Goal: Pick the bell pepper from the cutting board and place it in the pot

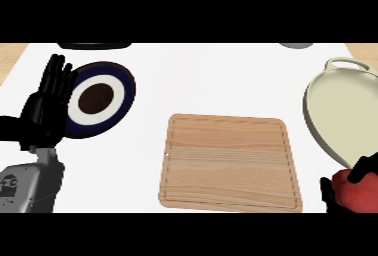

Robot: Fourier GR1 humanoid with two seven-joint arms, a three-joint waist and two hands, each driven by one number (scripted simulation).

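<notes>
A red bell pepper (pixel 359 192) shows at the lower right corner, off the board, with my right hand (pixel 329 192) curled round it; only the black fingers show at the view's edge. The wooden cutting board (pixel 230 162) lies in the middle of the white counter with nothing on it. The cream pot (pixel 345 112), with a looped handle at its far end, stands at the right edge, just beyond the pepper. My left hand (pixel 46 107) rests open at the left, fingers up, beside a plate.
A dark blue plate (pixel 100 99) with a white ring and brown centre lies at the left next to my left hand. A dark object (pixel 94 45) and a grey one (pixel 296 45) peek in at the counter's far edge.
</notes>
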